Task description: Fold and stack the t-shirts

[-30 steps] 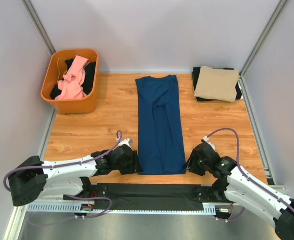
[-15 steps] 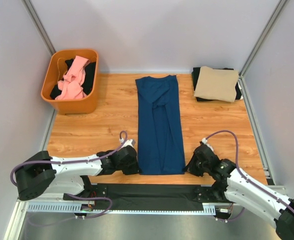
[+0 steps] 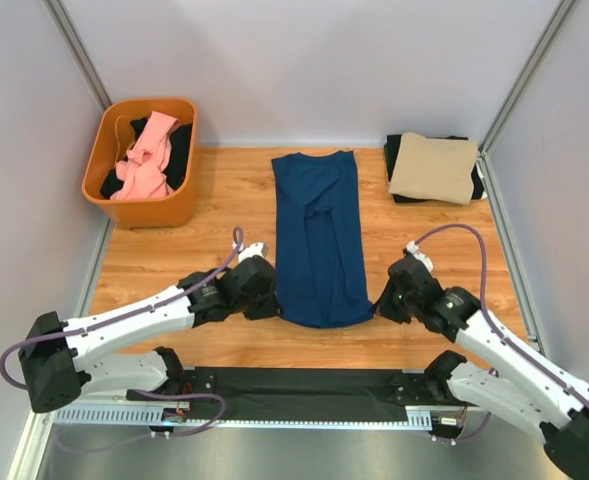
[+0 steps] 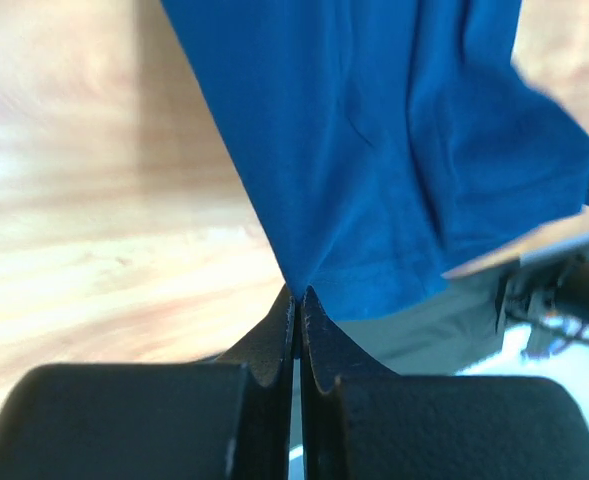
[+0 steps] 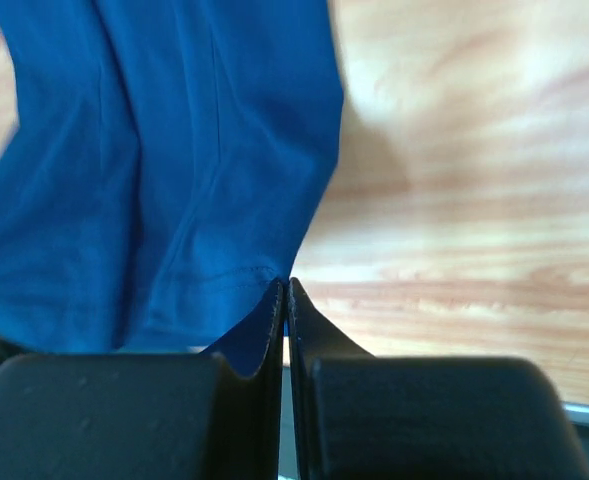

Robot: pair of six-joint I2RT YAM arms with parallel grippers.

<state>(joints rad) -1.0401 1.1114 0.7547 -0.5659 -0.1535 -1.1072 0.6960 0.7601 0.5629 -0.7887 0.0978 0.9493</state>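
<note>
- Left claw (image 4: 296, 297) and right claw (image 5: 284, 286) are pinching the tee's (image 3: 317, 230) hem (image 3: 322, 322) corners.
- Hem is now lifting and travelling toward the tee's collar (image 3: 314, 156), starting the fold.

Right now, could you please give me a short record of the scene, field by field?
navy t-shirt: folded into a long strip, lying in the middle, near hem bowed between the grippers
left gripper: shut on its near left corner
right gripper: shut on its near right corner
stack: tan t-shirt folded atop a black t-shirt, far right
orange basket: far left, holds a pink t-shirt and black cloth
</note>
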